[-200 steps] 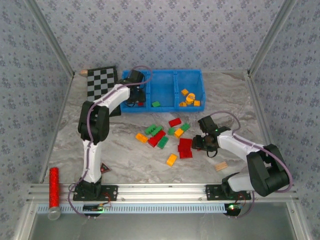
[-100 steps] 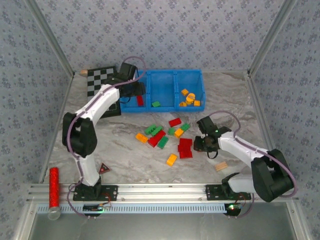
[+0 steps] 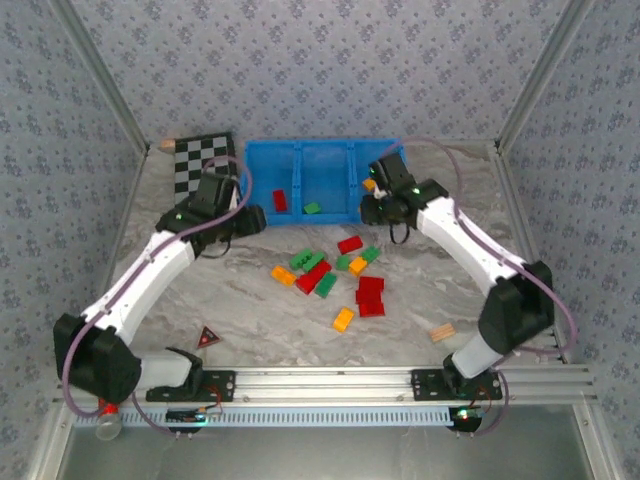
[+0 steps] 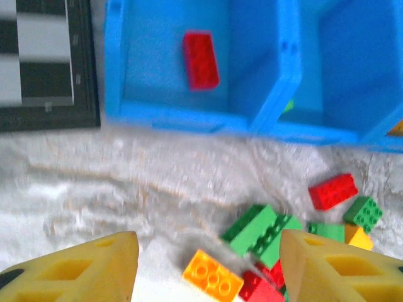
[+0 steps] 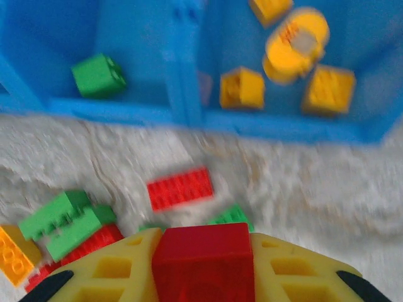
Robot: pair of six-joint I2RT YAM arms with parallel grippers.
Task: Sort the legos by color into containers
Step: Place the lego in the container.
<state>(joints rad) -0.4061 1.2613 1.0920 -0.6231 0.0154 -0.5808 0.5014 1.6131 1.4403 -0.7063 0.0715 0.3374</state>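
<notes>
The blue tray (image 3: 325, 150) stands at the back, with a red brick (image 3: 280, 200) in its left compartment, a green one (image 3: 313, 208) in the middle and orange-yellow pieces (image 5: 242, 88) in the right. Loose red, green and orange legos (image 3: 330, 270) lie on the marble in front. My left gripper (image 3: 243, 215) hangs open just before the tray's left end, over bare table beside an orange brick (image 4: 213, 275), nothing between its fingers (image 4: 82, 267). My right gripper (image 3: 372, 208) is shut on a red brick (image 5: 204, 258), near the tray's front wall by the divider between middle and right compartments.
A checkerboard (image 3: 205, 165) lies left of the tray. A tan wooden block (image 3: 442, 332) sits at the front right and a red-and-black triangle (image 3: 208, 336) at the front left. Metal frame posts and patterned walls close in the table.
My left gripper pulled back out of the tray's left compartment, leaving the red brick there. My right gripper rose from the red bricks at the front right and swung to the tray's front with one.
</notes>
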